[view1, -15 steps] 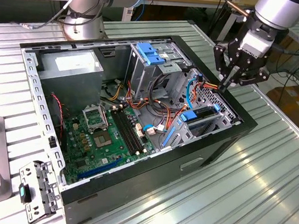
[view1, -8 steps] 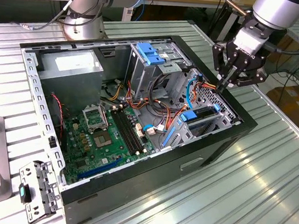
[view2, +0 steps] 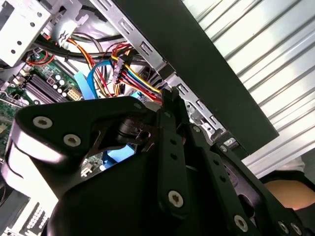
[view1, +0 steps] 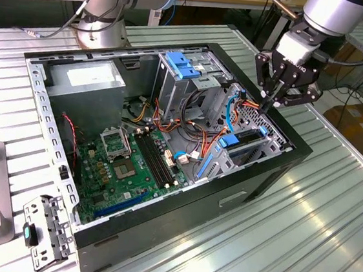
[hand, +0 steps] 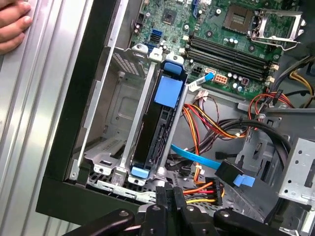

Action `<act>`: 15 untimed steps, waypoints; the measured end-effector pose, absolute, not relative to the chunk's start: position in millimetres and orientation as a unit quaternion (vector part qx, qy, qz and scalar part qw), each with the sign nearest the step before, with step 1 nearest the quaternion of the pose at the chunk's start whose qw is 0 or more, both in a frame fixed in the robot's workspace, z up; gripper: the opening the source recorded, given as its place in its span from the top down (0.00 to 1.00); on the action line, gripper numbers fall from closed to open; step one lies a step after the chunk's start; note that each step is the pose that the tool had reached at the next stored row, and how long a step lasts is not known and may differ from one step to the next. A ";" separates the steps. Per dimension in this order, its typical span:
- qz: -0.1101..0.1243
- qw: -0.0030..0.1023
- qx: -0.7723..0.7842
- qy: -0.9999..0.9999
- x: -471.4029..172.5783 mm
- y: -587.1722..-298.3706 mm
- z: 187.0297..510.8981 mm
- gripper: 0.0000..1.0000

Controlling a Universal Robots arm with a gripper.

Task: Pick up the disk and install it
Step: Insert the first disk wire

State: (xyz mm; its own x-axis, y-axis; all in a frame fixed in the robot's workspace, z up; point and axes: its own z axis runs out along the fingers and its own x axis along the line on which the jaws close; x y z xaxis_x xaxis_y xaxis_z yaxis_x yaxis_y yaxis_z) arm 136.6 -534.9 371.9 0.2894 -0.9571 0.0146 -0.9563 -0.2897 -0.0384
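The disk point(hand: 156, 129) is a dark flat drive in a bright blue carrier. It stands on edge in the metal bay at the case's wall, with its rounded blue end point(hand: 172, 69) toward the motherboard. In the exterior view the disk point(view1: 241, 141) sits in the bay on the exterior view's right. My gripper point(view1: 270, 105) hovers above the case's far right corner, apart from the disk. Its black fingers are almost shut, pinching coloured power wires. In both wrist views the fingertips point(hand: 170, 194) point(view2: 169, 96) are at the bundle of coloured power wires point(view2: 138, 78).
The open black case point(view1: 282, 169) lies on a ribbed metal table. Inside are the green motherboard point(view1: 130, 163), a tall grey cage with a blue latch plate point(view1: 182, 65), a light-blue cable point(hand: 197, 157) and orange-red wiring point(hand: 206, 123). A person's hand point(hand: 12, 24) rests on the table beside the case.
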 end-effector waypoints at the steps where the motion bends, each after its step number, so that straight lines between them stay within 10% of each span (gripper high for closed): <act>1: -0.017 0.011 -0.803 0.596 136.6 -534.9 371.9 0.83; 15: -0.018 0.010 -0.775 0.631 127.3 -534.8 371.4 0.83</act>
